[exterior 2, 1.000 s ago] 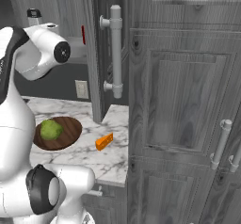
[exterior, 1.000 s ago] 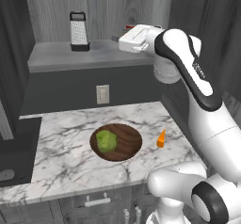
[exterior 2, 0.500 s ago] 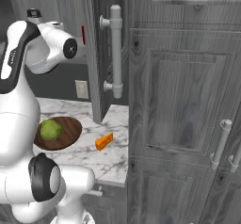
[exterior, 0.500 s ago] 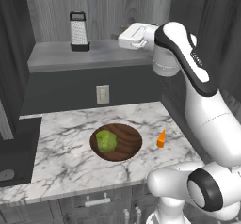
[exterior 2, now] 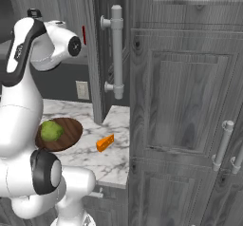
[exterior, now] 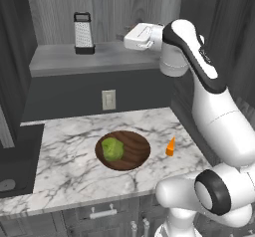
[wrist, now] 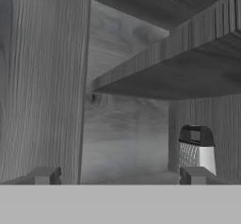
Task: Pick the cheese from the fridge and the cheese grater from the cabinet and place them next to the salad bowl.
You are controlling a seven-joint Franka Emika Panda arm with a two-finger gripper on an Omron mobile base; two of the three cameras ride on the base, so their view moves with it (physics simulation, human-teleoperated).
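Observation:
The cheese grater (exterior: 83, 33) stands upright on the cabinet's pale shelf board (exterior: 69, 61); in the hand view the cheese grater (wrist: 197, 151) rises at the lower right, just behind the right fingertip (wrist: 194, 175). My gripper (exterior: 124, 38) hovers above the shelf to the grater's right, apart from it, and in the hand view the gripper (wrist: 120, 176) is open with nothing between its fingers. The orange cheese (exterior: 171, 147) lies on the marble counter right of the salad bowl (exterior: 143, 150) with its lettuce (exterior: 112, 149). From the right, cheese (exterior 2: 105, 143) and salad bowl (exterior 2: 71, 129) sit close together. The fridge is out of view.
The open cabinet door (exterior 2: 95, 63) with a long bar handle (exterior 2: 117, 49) juts out beside the arm. A sliver of something red (exterior 2: 84, 35) shows behind it. Tall wood-grain doors (exterior 2: 190, 106) fill the right. A wall outlet (exterior: 108, 99) sits below the shelf, and a dark appliance (exterior: 15, 156) borders the counter's left.
The arm's upper links have swung up and the hand has edged slightly left toward the grater. The jaws stayed open; grater, cheese and bowl have not moved.

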